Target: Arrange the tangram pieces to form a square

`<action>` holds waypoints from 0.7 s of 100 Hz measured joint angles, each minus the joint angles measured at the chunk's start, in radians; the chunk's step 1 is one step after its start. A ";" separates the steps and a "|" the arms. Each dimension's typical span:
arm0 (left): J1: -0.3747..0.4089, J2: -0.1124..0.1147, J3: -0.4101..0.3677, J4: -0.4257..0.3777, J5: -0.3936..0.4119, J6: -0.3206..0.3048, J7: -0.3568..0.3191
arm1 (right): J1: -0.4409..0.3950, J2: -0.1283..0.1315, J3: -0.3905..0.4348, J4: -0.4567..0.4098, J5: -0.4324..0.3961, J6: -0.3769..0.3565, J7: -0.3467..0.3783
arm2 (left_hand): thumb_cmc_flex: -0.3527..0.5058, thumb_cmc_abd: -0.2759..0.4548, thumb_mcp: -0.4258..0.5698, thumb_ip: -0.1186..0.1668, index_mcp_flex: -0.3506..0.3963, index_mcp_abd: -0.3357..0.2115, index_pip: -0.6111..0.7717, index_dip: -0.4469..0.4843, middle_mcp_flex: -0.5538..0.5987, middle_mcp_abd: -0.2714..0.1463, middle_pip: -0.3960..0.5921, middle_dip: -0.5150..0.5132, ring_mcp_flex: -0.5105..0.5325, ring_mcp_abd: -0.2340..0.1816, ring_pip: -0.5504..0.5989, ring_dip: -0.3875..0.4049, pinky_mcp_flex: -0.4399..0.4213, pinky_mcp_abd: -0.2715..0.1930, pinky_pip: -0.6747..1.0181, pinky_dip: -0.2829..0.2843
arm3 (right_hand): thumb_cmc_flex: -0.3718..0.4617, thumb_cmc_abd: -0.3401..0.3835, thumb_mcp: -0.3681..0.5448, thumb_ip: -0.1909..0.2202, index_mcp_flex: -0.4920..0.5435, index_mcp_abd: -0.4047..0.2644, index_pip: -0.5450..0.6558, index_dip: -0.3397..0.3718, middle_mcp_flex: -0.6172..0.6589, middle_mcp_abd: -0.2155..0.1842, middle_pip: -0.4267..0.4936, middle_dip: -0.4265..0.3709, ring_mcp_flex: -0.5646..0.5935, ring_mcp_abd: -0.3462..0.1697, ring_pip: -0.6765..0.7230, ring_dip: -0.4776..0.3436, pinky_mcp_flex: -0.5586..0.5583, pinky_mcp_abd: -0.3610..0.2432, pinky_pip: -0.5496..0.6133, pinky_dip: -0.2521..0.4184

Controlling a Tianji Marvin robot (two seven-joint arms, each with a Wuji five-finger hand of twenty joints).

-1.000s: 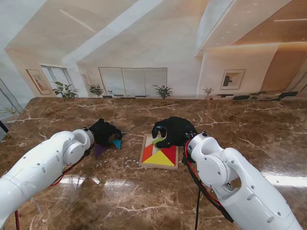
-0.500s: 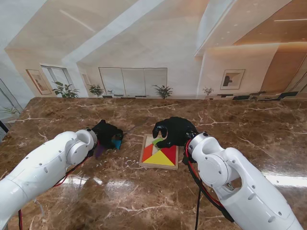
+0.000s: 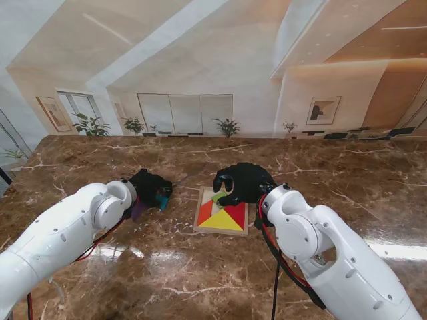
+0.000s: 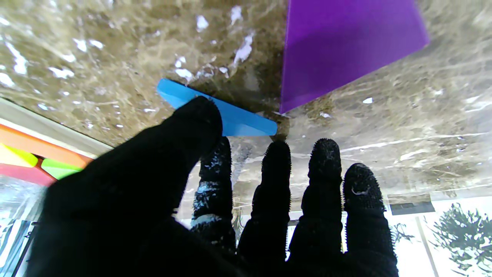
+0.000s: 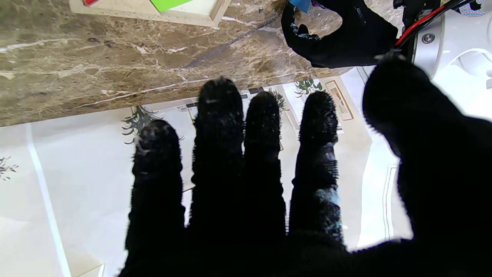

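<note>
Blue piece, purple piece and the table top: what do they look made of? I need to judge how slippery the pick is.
Blue piece: likely painted wood or plastic, a thin flat slab with a crisp edge and even matte colour. Purple piece: the same look, smooth with a soft sheen. Table: polished brown marble or a marble-look laminate, white veins and mirror-like reflections. The left hand wears a black textured glove.

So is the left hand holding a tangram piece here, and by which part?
Left hand: its thumb lies against one long edge of the blue piece, index fingertip near the other; a closed pinch cannot be told.
</note>
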 measured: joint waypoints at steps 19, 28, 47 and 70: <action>0.007 0.001 -0.003 -0.002 0.009 0.000 0.012 | 0.000 0.000 0.000 0.000 0.001 0.000 0.002 | 0.000 0.000 0.000 0.000 -0.011 0.005 -0.015 -0.012 -0.007 -0.002 0.006 -0.011 0.000 -0.001 -0.012 -0.001 0.009 0.000 -0.003 0.000 | 0.000 0.000 0.000 0.000 0.000 0.001 0.000 0.000 0.000 0.000 0.000 0.000 0.001 0.000 0.000 0.000 0.000 0.000 0.000 0.000; 0.011 -0.002 0.003 0.009 0.002 0.011 0.050 | 0.000 0.000 0.000 0.000 0.003 0.001 0.002 | 0.000 0.000 0.000 0.000 -0.010 0.008 -0.002 -0.012 -0.006 -0.012 0.047 0.002 0.000 -0.001 -0.012 -0.001 0.012 0.000 -0.003 0.000 | 0.000 0.000 0.000 0.000 0.000 0.002 0.000 0.000 0.000 0.000 0.000 0.000 0.001 0.000 0.000 0.000 0.000 0.000 0.000 0.000; 0.020 -0.017 0.004 0.023 -0.016 0.043 0.101 | 0.002 0.000 -0.001 0.002 0.013 0.002 0.006 | 0.019 0.000 0.000 0.000 0.003 0.011 0.093 0.001 0.029 -0.009 0.076 0.034 0.058 -0.001 0.018 0.000 0.070 0.019 0.035 0.000 | 0.000 0.000 0.000 0.000 0.000 0.004 0.000 0.000 0.000 0.000 0.000 0.000 0.001 0.001 0.000 0.000 0.000 0.000 0.000 0.000; 0.029 -0.034 0.011 0.057 -0.032 0.049 0.185 | 0.022 0.000 -0.011 0.020 0.037 0.003 0.012 | 0.077 -0.015 0.003 -0.009 0.010 0.017 0.196 0.012 0.057 0.016 0.076 0.262 0.120 -0.001 0.078 0.025 0.130 0.038 0.094 0.022 | 0.000 0.000 0.000 0.000 0.000 0.004 -0.006 0.000 0.000 0.001 0.000 0.000 0.001 0.001 0.000 0.000 0.000 0.000 0.000 0.000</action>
